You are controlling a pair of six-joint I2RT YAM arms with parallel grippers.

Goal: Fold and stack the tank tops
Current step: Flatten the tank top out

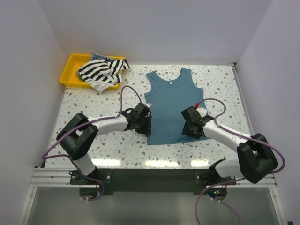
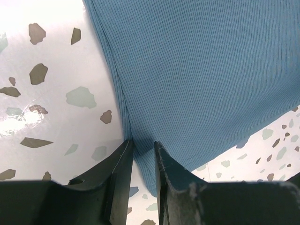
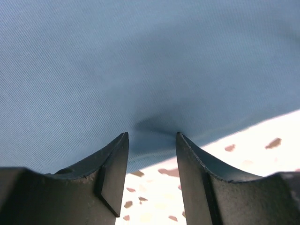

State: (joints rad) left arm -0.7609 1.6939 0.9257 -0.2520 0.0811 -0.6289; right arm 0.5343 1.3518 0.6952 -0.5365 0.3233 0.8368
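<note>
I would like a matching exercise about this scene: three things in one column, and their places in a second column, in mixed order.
Things:
1. teal-blue tank top
2. black-and-white striped tank top
3. yellow tray

Places:
a. far left corner of the table
b. spread flat, mid-table
c. heaped in the tray

Pairs: 1-b, 2-c, 3-a.

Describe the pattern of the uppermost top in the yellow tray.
The tank top has black-and-white stripes; top external view.

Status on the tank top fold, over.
Left claw shut on teal tank top, side edge near hem. Right claw open at the hem. Nothing in the way; black-and-white striped top sits in yellow tray.
</note>
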